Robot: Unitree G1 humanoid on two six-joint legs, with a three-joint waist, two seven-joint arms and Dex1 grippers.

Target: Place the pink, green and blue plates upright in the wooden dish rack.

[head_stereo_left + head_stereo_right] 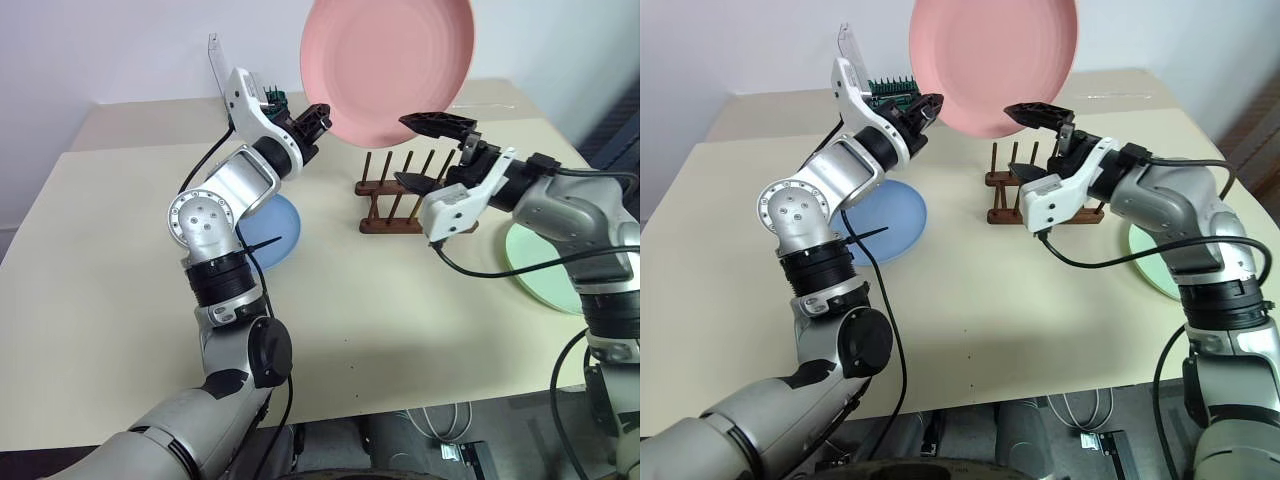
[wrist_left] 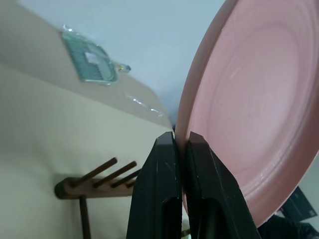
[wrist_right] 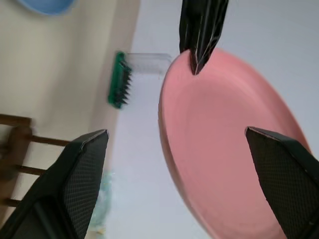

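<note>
A round, matte pink plate (image 1: 388, 62) with a shallow raised rim and faint concentric rings on its face is held upright in the air above the far middle of the cream-coloured bench (image 1: 120, 300). It is pinched at its lower left edge by the left gripper (image 1: 318, 120), whose two black fingers (image 2: 164, 194) are pressed together on the rim. The right gripper (image 1: 425, 150) is seen just below the plate's lower right edge with its fingers spread wide, one above the other; whether they touch the plate cannot be told. In the right wrist view the plate's face lies between these parted fingers.

The small dark brown wooden dish rack (image 1: 400, 195), with two base rails and rows of thin upright pegs, stands on the bench beneath the plate, partly hidden behind the right gripper, and no plate is seen in it. A round pale blue plate (image 1: 895, 220) lies flat on the bench to the left of the rack, partly covered by the left arm. A round light green plate (image 1: 540, 265) lies flat near the right edge. A green holder with a clear lid (image 3: 122, 79) lies at the far left.
</note>
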